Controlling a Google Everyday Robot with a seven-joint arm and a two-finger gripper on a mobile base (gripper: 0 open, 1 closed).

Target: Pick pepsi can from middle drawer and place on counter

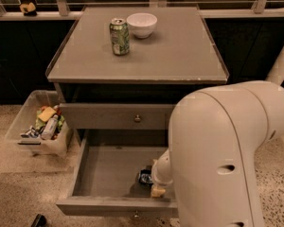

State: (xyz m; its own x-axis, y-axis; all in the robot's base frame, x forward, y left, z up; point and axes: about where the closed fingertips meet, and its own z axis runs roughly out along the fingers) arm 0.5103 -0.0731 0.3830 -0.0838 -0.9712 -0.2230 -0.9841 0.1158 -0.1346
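The middle drawer (104,174) is pulled open at the bottom of the cabinet. The pepsi can (145,177) lies inside it near the right front; only its dark end shows beside the arm. My gripper (157,189) reaches down into the drawer right next to the can, with a pale fingertip (157,191) showing below the wrist. The large white arm covers the drawer's right part. The counter (180,51) is the grey cabinet top above.
A green can (119,36) and a white bowl (142,24) stand at the back of the counter. A shut drawer front with a knob (137,118) sits above the open one. A clear bin (38,129) of clutter stands on the floor to the left.
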